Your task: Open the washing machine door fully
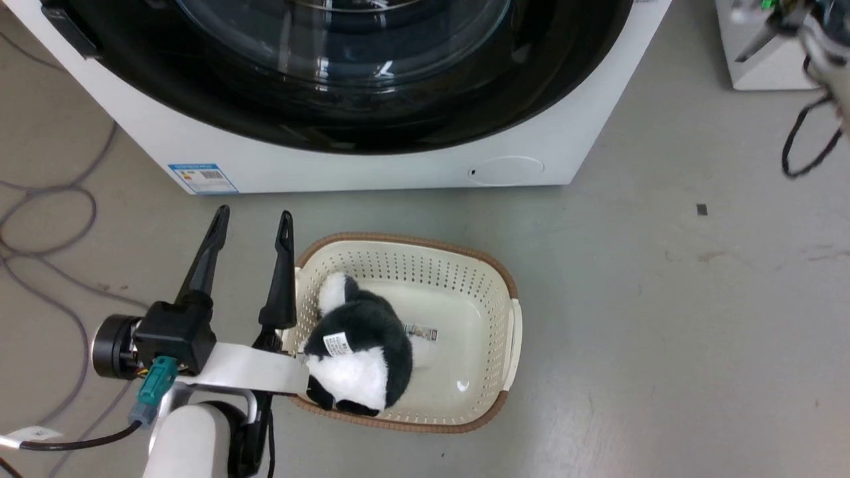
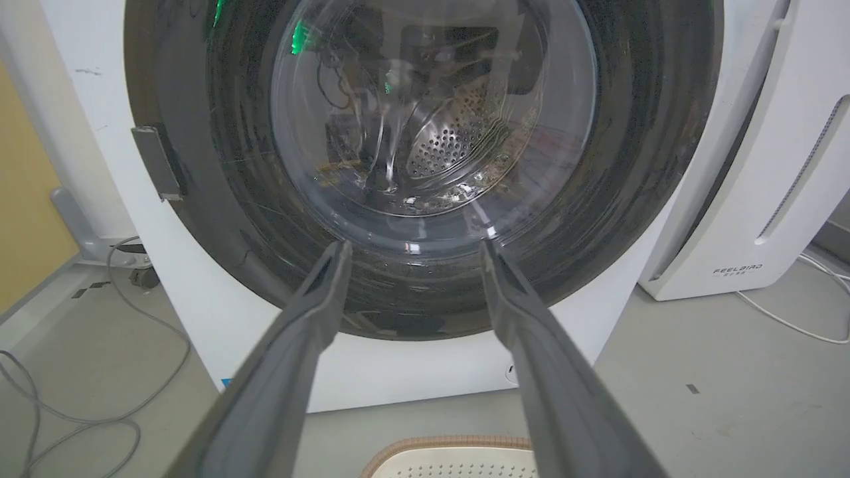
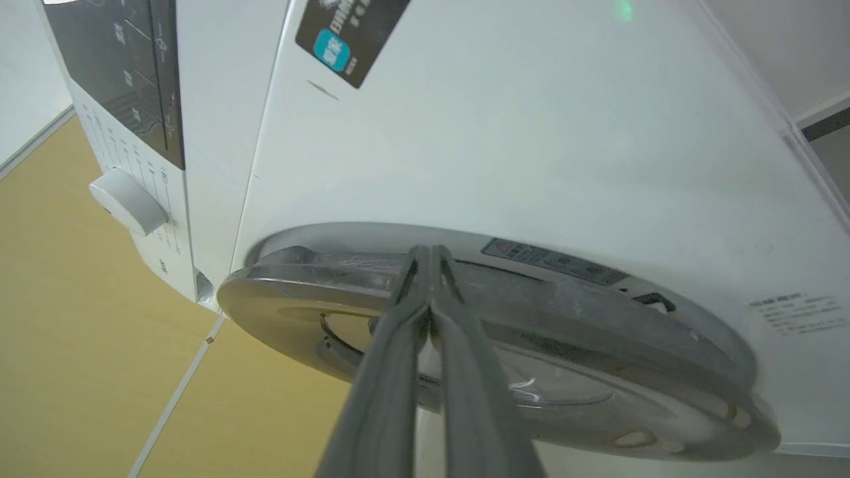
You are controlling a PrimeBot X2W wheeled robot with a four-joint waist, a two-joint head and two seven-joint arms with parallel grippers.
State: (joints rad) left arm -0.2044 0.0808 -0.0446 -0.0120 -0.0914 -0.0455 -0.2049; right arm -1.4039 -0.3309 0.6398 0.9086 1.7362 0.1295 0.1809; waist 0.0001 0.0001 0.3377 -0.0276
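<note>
The white washing machine (image 1: 398,169) spans the top of the head view, with a blue label sticker (image 1: 202,177) at its lower left. Its round door (image 1: 332,126) has a glossy black ring and a bulging glass. My left gripper (image 1: 254,214) hovers open on the floor side, short of the machine. In the left wrist view that gripper (image 2: 415,245) points at the door (image 2: 431,133), and the steel drum shows through the glass. My right gripper (image 3: 428,249) is shut, its tips against the door's grey rim (image 3: 531,318), where a thin gap shows against the front.
A cream basket (image 1: 405,238) holding a panda plush (image 1: 362,345) sits on the floor just right of my left gripper. Grey cables (image 1: 40,212) loop at the left. The white FEELBIRD appliance (image 2: 750,199) stands right of the washer. A dial (image 3: 126,199) sits on the control panel.
</note>
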